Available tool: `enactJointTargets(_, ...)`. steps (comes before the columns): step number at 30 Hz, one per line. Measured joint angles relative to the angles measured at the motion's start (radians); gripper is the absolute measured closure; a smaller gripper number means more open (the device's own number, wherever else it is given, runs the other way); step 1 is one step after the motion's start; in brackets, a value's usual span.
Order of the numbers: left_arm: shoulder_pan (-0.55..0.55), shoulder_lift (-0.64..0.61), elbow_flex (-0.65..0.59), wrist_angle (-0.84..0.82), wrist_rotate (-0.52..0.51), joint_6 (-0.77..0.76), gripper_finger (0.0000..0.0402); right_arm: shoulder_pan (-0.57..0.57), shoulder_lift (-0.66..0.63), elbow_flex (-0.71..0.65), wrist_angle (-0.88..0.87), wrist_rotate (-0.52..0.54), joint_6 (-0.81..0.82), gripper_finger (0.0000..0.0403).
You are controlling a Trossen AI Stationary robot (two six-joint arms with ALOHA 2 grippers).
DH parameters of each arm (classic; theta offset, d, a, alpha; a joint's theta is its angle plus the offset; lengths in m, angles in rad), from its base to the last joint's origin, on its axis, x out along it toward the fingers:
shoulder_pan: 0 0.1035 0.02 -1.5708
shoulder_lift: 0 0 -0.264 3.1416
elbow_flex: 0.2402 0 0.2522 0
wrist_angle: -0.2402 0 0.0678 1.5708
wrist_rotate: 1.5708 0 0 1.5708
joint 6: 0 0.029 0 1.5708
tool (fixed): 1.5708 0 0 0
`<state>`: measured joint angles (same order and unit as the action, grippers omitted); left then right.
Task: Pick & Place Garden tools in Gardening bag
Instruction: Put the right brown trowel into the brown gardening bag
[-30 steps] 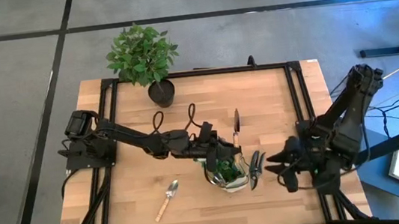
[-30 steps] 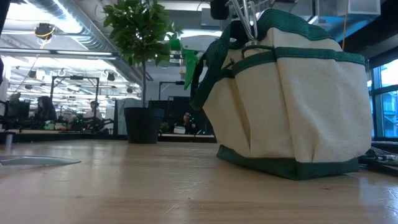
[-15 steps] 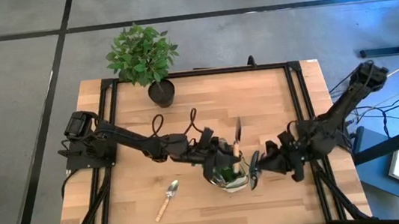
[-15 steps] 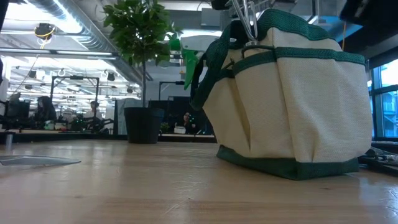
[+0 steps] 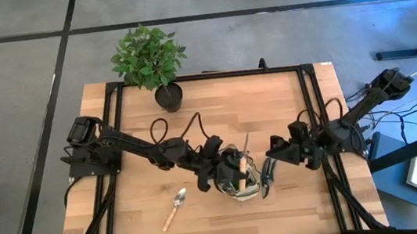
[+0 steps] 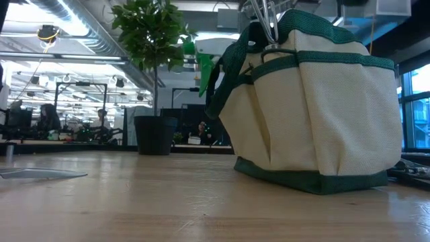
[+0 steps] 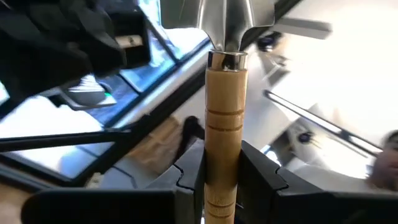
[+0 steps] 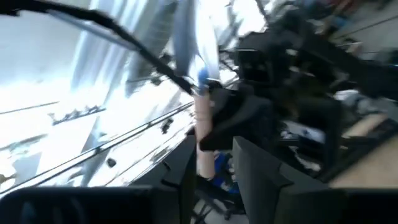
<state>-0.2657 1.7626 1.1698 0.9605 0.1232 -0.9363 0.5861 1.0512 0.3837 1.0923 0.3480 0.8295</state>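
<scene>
Left wrist view: my left hand (image 7: 222,180) is clamped on the wooden handle of a trowel (image 7: 224,124), a stiff, light tool with a smooth handle best gripped mid-handle, held over the gardening bag (image 5: 237,178) near the bench's front edge. I judge the bag soft-sided; it already holds a green spray bottle (image 6: 205,57). My right hand (image 5: 276,155) hovers just beside the bag; its fingers are partly closed, and pruners (image 5: 267,178) and another trowel (image 5: 175,207) lie on the bench (image 5: 271,110).
</scene>
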Motion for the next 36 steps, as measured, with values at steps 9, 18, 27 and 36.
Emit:
enactJointTargets(9, 0.0, 0.0, 0.0, 0.082, 0.087, -0.036, 0.0339, -0.178, 0.002, 0.218, -0.336, -0.244, -0.093, 0.0242)
enactJointTargets(18, -0.008, 0.0, 0.0, 0.122, 0.104, -0.031, 0.0339, -0.326, 0.001, 0.409, -0.55, -0.412, -0.134, 0.0143)
enactJointTargets(27, -0.012, 0.0, 0.0, 0.123, 0.126, -0.021, 0.0339, -0.385, 0.048, 0.416, -0.48, -0.489, -0.105, 0.0135)
enactJointTargets(36, -0.012, 0.0, 0.0, 0.123, 0.141, -0.019, 0.0339, -0.383, 0.171, 0.433, -0.289, -0.589, -0.07, 0.0136)
